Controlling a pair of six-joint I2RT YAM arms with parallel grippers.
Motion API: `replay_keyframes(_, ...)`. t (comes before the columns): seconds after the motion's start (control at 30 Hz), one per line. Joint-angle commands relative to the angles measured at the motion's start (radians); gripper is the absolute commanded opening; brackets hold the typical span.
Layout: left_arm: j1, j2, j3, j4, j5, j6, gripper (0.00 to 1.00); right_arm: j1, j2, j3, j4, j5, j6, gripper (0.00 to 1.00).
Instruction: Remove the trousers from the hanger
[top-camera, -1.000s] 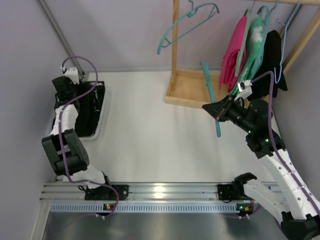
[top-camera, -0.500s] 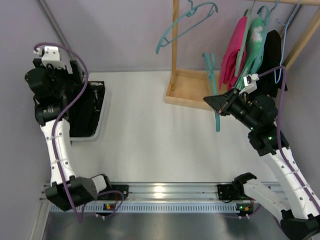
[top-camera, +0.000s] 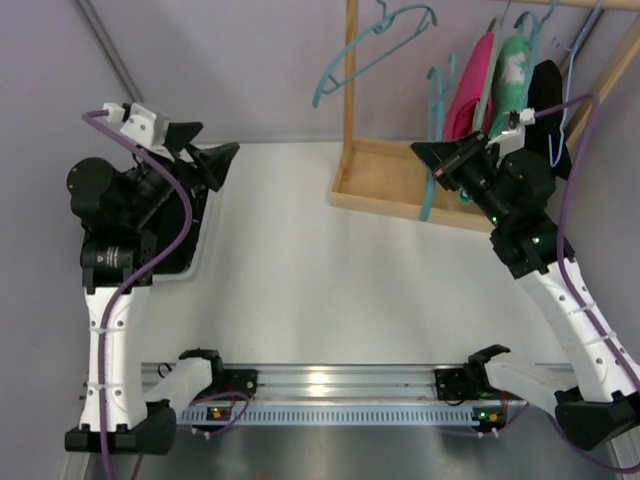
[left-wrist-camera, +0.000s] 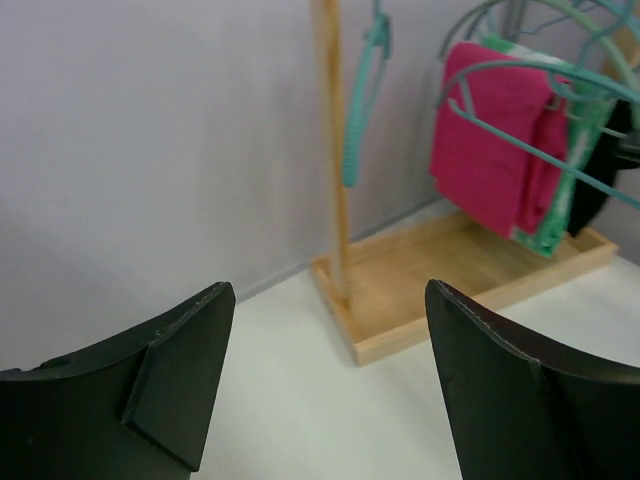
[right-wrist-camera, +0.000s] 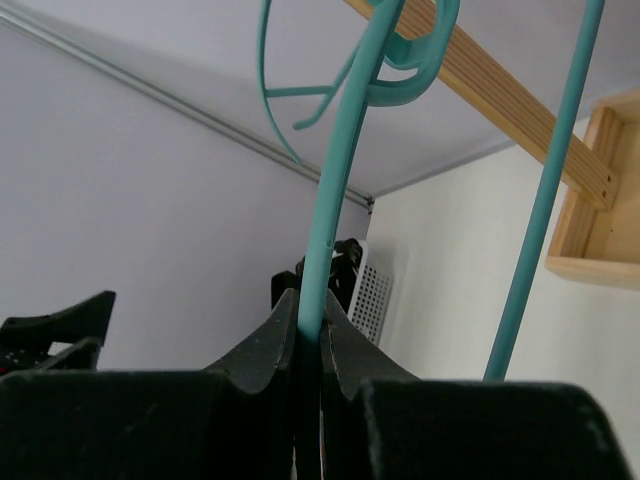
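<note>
The bare teal hanger (top-camera: 430, 140) is clamped in my right gripper (top-camera: 432, 158), held upright beside the wooden rack. In the right wrist view the jaws (right-wrist-camera: 310, 305) are pressed on the hanger's rod (right-wrist-camera: 335, 190). The black trousers (top-camera: 198, 205) lie in the white basket (top-camera: 197, 262) at the far left, partly hidden by my left arm. They also show in the right wrist view (right-wrist-camera: 345, 262). My left gripper (top-camera: 212, 145) is raised above the basket's right side, open and empty, with its fingers (left-wrist-camera: 180, 380) wide apart.
A wooden rack with a tray base (top-camera: 385, 185) stands at the back right. A second teal hanger (top-camera: 375, 50) hangs from its rail. Pink (top-camera: 470, 90), green (top-camera: 512, 75) and black (top-camera: 548, 100) garments hang there too. Grey walls close the left and back.
My left arm has lifted out of the basket and swung its open gripper to the right. My right gripper has raised the hanger up towards the rack rail.
</note>
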Motion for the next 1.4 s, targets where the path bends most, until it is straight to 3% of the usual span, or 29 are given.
replay_keyframes(0.0,-0.138,0.034,0.015,-0.035,-0.015,-0.034,0.83,0.031,0.052,0.085,0.119,0.062,0.019,0.00)
replay_keyframes(0.2,-0.310,0.069,0.020,-0.066,-0.121,0.037,0.82,0.037,0.171,0.255,0.134,0.130,-0.041,0.00)
replay_keyframes(0.4,-0.398,0.080,0.021,-0.066,-0.189,0.046,0.82,0.035,0.325,0.464,0.031,0.225,-0.132,0.00)
replay_keyframes(0.63,-0.406,0.051,0.004,-0.066,-0.195,0.040,0.84,0.017,0.457,0.611,0.081,0.216,-0.127,0.00)
replay_keyframes(1.0,-0.404,0.014,-0.029,-0.064,-0.206,0.040,0.85,0.015,0.645,0.826,0.044,0.337,-0.178,0.00)
replay_keyframes(1.37,-0.404,-0.023,-0.075,-0.069,-0.221,0.040,0.85,0.024,0.744,0.852,0.059,0.357,-0.182,0.00)
